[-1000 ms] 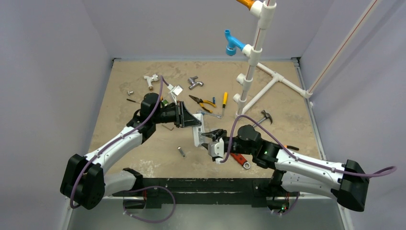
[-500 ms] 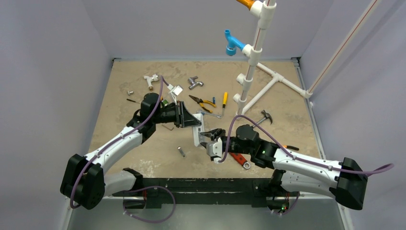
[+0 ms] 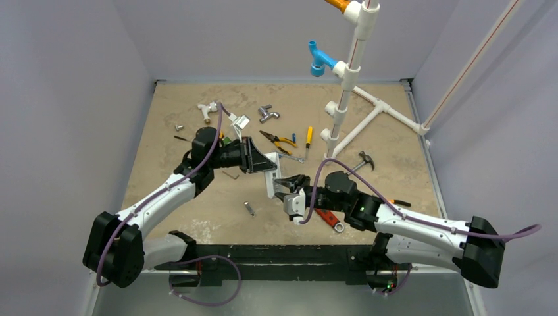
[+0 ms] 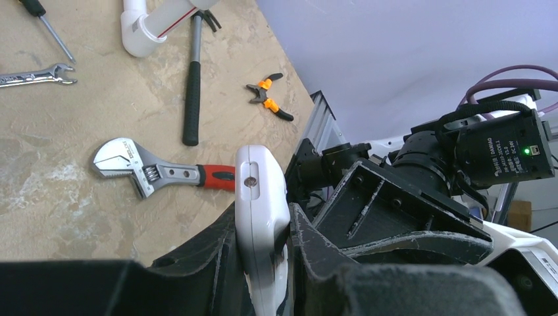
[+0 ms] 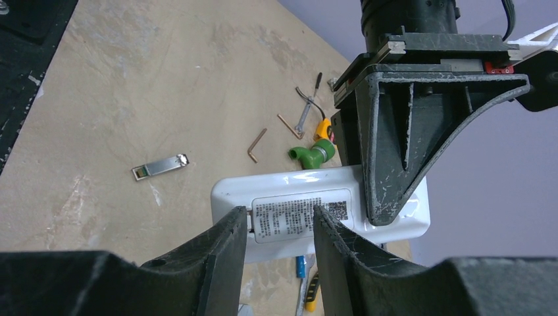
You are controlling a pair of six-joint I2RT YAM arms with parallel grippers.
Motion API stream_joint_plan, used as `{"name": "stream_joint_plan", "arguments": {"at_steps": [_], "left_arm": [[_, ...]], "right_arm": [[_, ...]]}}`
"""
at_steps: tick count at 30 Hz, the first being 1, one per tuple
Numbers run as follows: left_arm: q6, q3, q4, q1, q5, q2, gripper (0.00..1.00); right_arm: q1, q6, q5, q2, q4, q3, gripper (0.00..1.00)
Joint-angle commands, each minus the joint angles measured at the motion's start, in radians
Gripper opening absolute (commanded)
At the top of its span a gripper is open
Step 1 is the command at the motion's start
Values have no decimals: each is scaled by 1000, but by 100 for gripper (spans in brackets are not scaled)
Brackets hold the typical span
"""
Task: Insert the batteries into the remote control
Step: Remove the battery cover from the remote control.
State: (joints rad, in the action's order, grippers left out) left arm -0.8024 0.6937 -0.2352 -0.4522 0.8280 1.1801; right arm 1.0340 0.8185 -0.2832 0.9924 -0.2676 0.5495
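The left pincer (image 4: 263, 222) is pinching the remote control (image 4: 260, 181) by one end, a finger pressed against each flat side. From the left wrist the remote shows only its narrow white edge, with a small round hole in it. It sits near the middle of the worktop (image 3: 197, 210), between the 2 arms, and looks to be held up off the surface.

The right pincer (image 5: 279, 222) faces the remote's back, its 2 fingers spread. The printed label on the white casing shows in the gap between them. I cannot tell whether those fingers touch the plastic. One dark finger of the left pincer covers the right end of the remote in that view.

Past the remote, from the left wrist, a red-handled wrench (image 4: 158, 172) lies flat with its jaw pointing away from the remote. A hammer (image 4: 191, 79) lies farther off and small orange-handled pliers (image 4: 268, 100) lie near the worktop edge. From the right wrist, a small silvery metal piece (image 5: 160, 166) lies alone on the sandy surface. A bent hex key (image 5: 256, 143) and a green fitting (image 5: 312, 155) lie just above the remote's upper edge.
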Motion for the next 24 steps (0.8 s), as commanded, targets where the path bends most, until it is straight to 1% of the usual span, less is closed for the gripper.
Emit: {"name": "stream_joint_plan", "arguments": {"at_steps": [1, 9, 24], "left_arm": [[-87, -10, -129, -8, 58, -17, 0], [-150, -59, -237, -7, 54, -4, 0], [-181, -99, -306, -8, 64, 27, 0]], "right_arm": [[-3, 35, 59, -18, -72, 8, 39], [-3, 54, 56, -27, -4, 35, 39], [-3, 59, 73, -51, 30, 43, 39]]}}
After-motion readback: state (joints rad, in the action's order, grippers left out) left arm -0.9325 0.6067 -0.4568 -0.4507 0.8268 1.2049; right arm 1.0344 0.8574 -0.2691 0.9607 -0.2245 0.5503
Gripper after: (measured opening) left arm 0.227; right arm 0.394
